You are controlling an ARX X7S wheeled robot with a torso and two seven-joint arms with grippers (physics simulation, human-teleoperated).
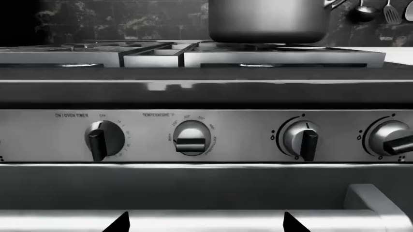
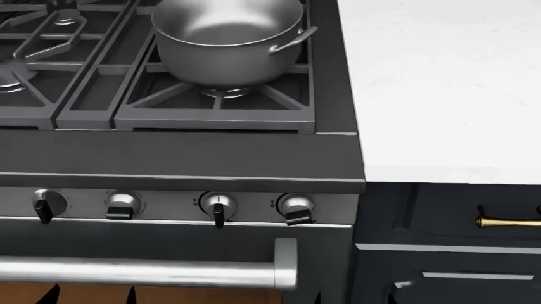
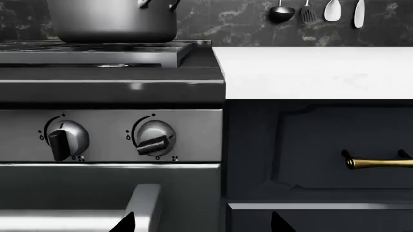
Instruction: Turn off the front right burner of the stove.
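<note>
The stove fills the left two-thirds of the head view. Its front right burner shows as a small silvery head under a steel pot that stands on the square grate. Several round silver knobs line the front panel. The rightmost knob has its black pointer turned sideways; it also shows in the right wrist view and the left wrist view. The knob beside it points straight down. My left gripper is open in front of the oven handle. My right gripper is open, low, facing the stove's right corner. Neither touches a knob.
A thick steel bar handle runs below the knobs. A white counter lies right of the stove over a dark navy cabinet with a brass handle. Utensils hang on the back wall.
</note>
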